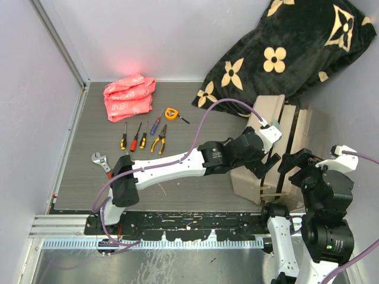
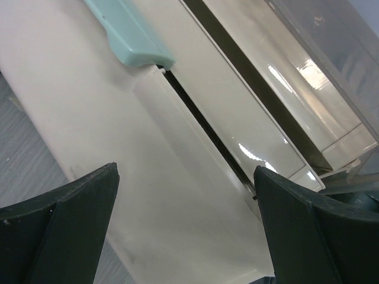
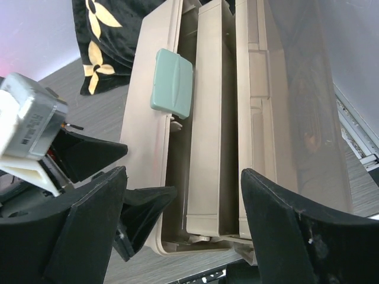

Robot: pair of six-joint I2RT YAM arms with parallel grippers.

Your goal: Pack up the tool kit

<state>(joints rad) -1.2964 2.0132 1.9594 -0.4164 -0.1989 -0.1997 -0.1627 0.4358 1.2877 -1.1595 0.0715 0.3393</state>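
The tool kit's toolbox (image 1: 269, 127) stands at the right with its beige trays (image 3: 210, 118) spread apart, a pale green latch (image 3: 172, 83) on its left wall and a brownish translucent part (image 3: 302, 106) on its right. My left gripper (image 1: 266, 165) is open, its fingers (image 2: 59, 231) straddling the beige left wall (image 2: 148, 177) near the box's near end. My right gripper (image 1: 296, 163) hangs open above that same end, and its fingers (image 3: 296, 236) hold nothing. At the far left of the table lie a red wrench (image 1: 102, 161), screwdrivers (image 1: 137, 139), pliers (image 1: 159, 141) and an orange tape measure (image 1: 172, 113).
A black flower-patterned blanket (image 1: 290, 47) lies bunched behind the toolbox at the back right. A pink plastic bag (image 1: 129, 97) sits at the back left behind the tools. My left arm (image 1: 172, 165) stretches across the middle of the grey table (image 1: 195, 124).
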